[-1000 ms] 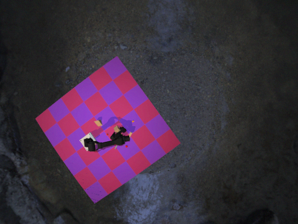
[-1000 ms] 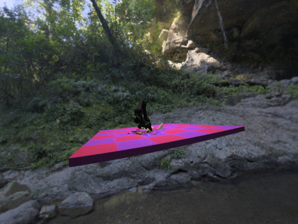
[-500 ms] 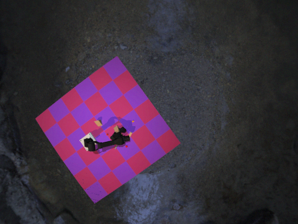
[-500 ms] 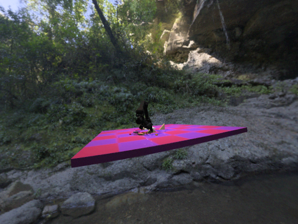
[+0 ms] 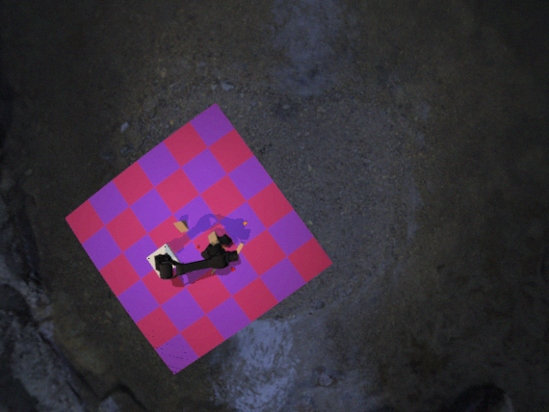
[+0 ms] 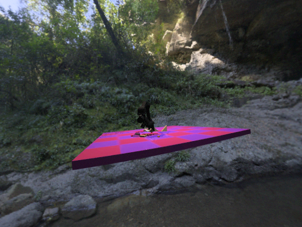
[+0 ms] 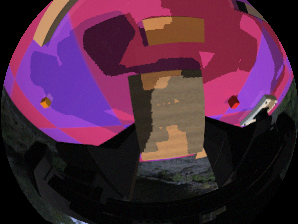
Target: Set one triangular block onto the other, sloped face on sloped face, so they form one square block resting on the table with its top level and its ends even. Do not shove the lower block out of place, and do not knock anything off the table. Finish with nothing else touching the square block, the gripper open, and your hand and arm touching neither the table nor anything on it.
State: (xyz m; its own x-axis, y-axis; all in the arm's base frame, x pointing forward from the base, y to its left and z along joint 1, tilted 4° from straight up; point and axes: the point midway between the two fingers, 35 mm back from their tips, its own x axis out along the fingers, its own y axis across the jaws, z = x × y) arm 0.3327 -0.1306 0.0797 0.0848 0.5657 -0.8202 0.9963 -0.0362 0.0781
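Observation:
One wooden triangular block (image 5: 213, 237) (image 6: 151, 130) (image 7: 175, 110) is between the fingers of my gripper (image 5: 215, 241) (image 6: 152, 129) (image 7: 168, 121), which is shut on it. In the wrist view a finger stands at its left and right sides. It is low over the table (image 5: 207, 120) (image 6: 138, 148); whether it touches the table cannot be told. The other triangular block (image 5: 181, 226) (image 6: 165, 129) stands apart with its sloped side visible in the exterior view; in the wrist view only a sliver (image 7: 201, 153) shows beside the right finger.
A wooden piece (image 7: 175, 31) lies just beyond the held block. A long wooden piece (image 5: 240, 248) (image 7: 54, 21) lies farther off. An orange cube (image 5: 245, 222) (image 6: 158, 136) (image 7: 46, 102) and a red cube (image 5: 197, 246) (image 7: 234, 101) flank the gripper. Another red object (image 5: 233, 270) lies beyond the arm.

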